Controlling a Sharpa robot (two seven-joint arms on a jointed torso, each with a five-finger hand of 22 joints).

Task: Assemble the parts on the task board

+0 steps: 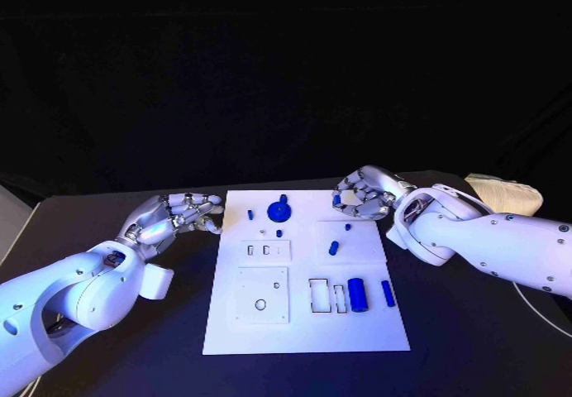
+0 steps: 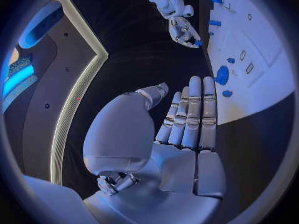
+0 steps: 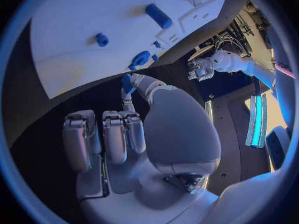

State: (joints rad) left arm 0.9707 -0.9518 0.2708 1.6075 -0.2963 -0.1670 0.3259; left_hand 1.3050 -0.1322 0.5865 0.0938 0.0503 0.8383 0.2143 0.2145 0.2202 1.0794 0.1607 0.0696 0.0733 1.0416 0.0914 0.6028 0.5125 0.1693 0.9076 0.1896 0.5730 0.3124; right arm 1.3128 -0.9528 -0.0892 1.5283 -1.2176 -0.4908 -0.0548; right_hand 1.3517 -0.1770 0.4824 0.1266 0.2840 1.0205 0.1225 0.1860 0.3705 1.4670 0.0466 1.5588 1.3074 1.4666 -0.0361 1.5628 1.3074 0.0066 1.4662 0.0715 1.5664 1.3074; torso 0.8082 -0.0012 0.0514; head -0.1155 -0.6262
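The white board [image 1: 304, 331] lies in the middle of the black bench [image 1: 477, 347], its near edge toward the bottom of the frame. Nearest on it, in the lower right part, a fat blue cylinder [image 1: 356, 295] stands just right of two narrow rectangular slots [image 1: 320, 295], and a thinner blue rod [image 1: 388, 293] lies just right of the cylinder, apart from it. To the lower left of the board is a square plate [image 1: 261, 295] with an oval hole in it.

Further up, about mid-board, a small blue peg [image 1: 334, 246] lies tilted in the right half, with a tiny blue piece [image 1: 348, 227] above it. In the left half sits a smaller plate with two little slots [image 1: 264, 250], and a small blue stud [image 1: 279, 233] stands just above that.

Near the far edge of the board a round blue knob [image 1: 279, 211] rests, and a thin blue pin [image 1: 250, 214] stands to its left.

The left hand [image 1: 185, 212] hovers at the centre left of the frame, just off the board's left edge, its fingers apart and holding nothing; in the left wrist view the fingers [image 2: 190, 117] are stretched out side by side, empty.

The right hand [image 1: 364, 197] sits at the board's far right corner, upper right of centre, pinching a small blue part [image 3: 127, 83] between thumb and fingertip, clear in the right wrist view.
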